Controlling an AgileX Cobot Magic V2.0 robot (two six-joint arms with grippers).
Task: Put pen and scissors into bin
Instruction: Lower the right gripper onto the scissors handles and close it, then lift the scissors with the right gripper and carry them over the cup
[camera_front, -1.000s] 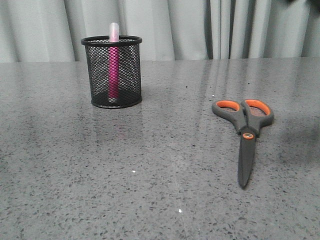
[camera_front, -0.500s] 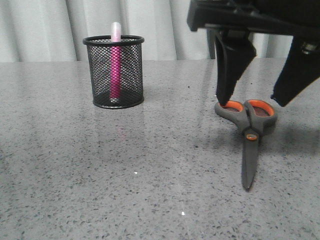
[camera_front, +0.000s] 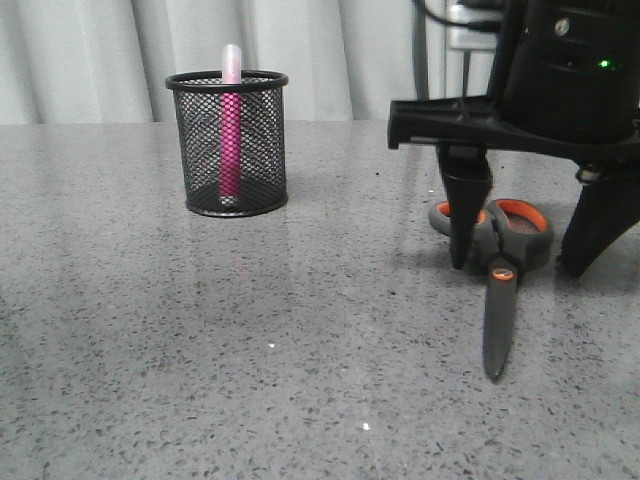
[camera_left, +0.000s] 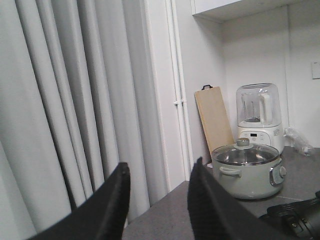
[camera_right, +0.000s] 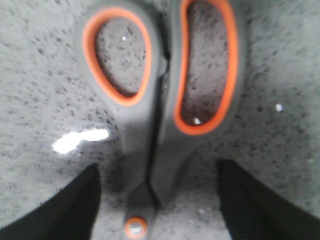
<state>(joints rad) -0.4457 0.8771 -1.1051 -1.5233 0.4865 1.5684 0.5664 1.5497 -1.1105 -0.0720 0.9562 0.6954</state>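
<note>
Scissors (camera_front: 497, 268) lie flat on the desk (camera_front: 300, 340), blades closed. Right pincer (camera_front: 525, 258) stands spread wide astride their handles, one finger on either side, gripping nothing. Pen (camera_front: 230, 120) stands upright inside the bin (camera_front: 229, 143), well apart. Left pincer (camera_left: 157, 202), parted and empty, faces curtains (camera_left: 65, 100).

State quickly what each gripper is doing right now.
Left gripper: open, holding nothing.
Right gripper: open, straddling the scissors, not yet gripping.

The pen (camera_front: 230, 125) stands in the bin (camera_front: 229, 142), well left of the scissors (camera_front: 496, 270) on the table (camera_front: 200, 340).
</note>
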